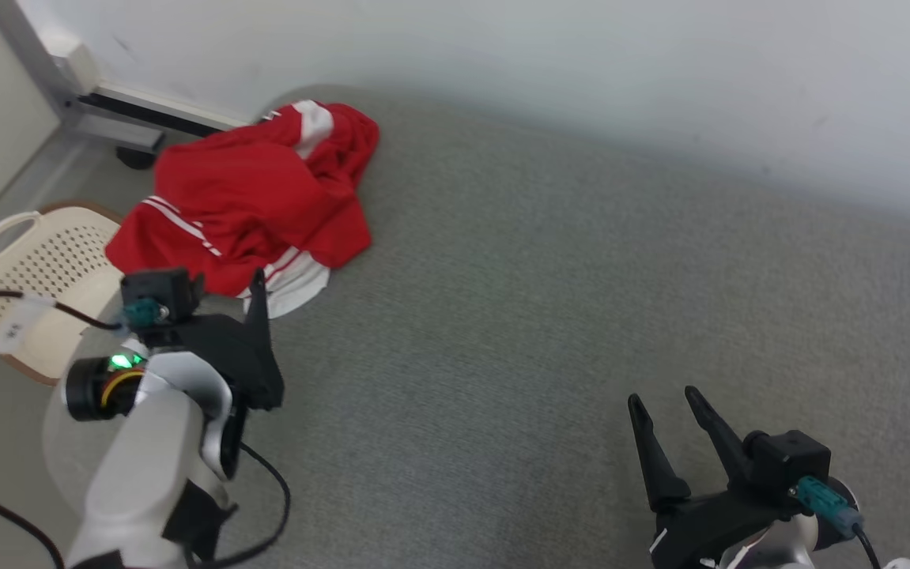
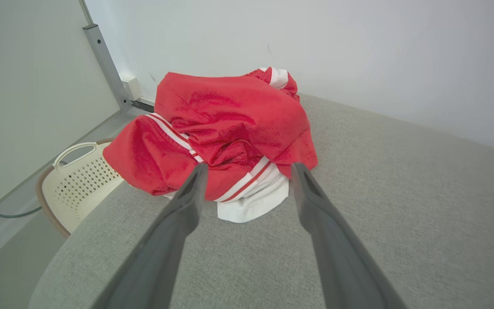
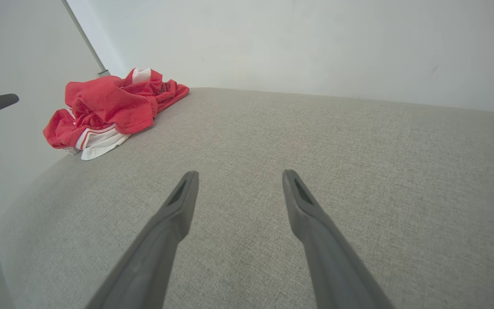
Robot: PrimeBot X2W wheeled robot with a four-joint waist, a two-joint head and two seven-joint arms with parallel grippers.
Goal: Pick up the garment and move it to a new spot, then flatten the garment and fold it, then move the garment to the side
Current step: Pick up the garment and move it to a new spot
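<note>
Left hand (image 2: 249, 167), right hand (image 1: 663, 397), one garment (image 1: 253, 194)

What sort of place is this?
Likely a bare test room for laundry folding: a grey cloth-covered table against a white wall, a crumpled red garment on it, a basket beside.

A: Any lettering legible?
B: None readable. The small white paper tag (image 1: 13, 330) on the thin black cable (image 1: 75, 314) carries dark marks, too blurred to make out.
A: Noted: tag illegible.
</note>
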